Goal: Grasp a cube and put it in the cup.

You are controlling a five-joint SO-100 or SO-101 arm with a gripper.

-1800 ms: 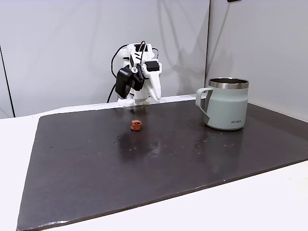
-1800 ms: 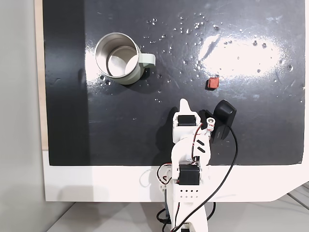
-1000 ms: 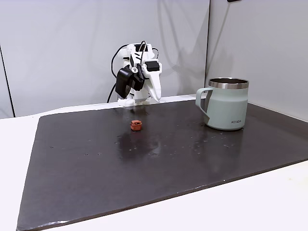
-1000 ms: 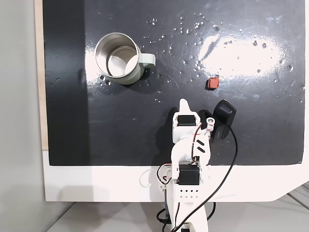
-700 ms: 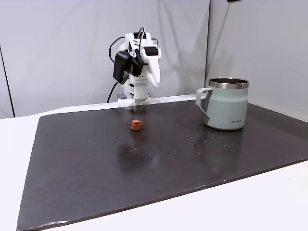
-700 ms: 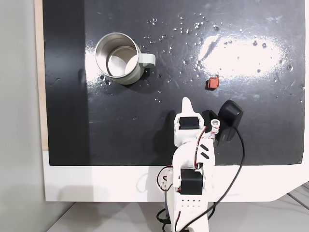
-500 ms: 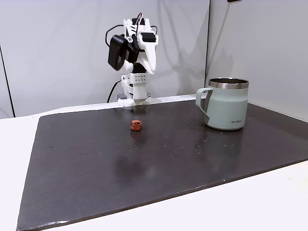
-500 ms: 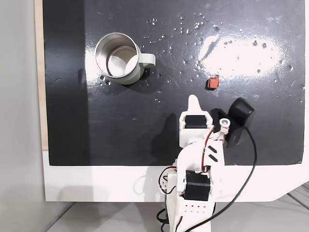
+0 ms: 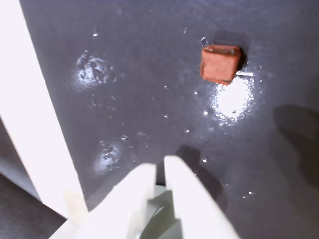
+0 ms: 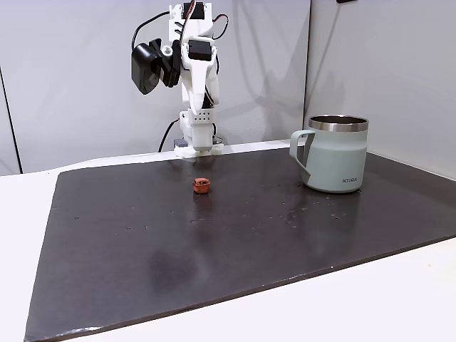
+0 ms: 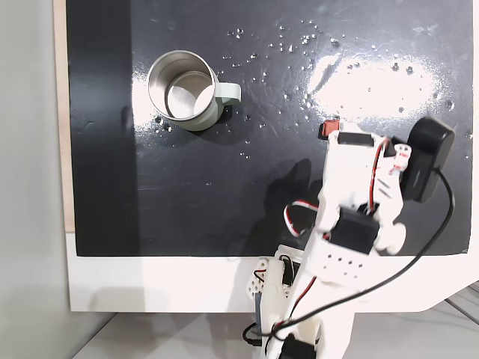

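White end effector [image 9: 159,169] raised high, pointing down, fingers nearly shut on nothing, above terracotta cube [image 9: 219,63] on table [image 10: 285,235].

You have a white table [image 10: 21,192] carrying a glossy black mat [image 10: 214,242]; on the mat sit the cube [image 10: 201,186] and, well apart, the upright cup [image 10: 335,154].

wrist: close, looking down | fixed: low front, facing arm | fixed: top-down | shared: cube [image 10: 201,186]

Glossy dark mat [image 10: 235,235], matt cup [image 10: 335,160] with steel rim, white plastic gripper [image 9: 158,172]
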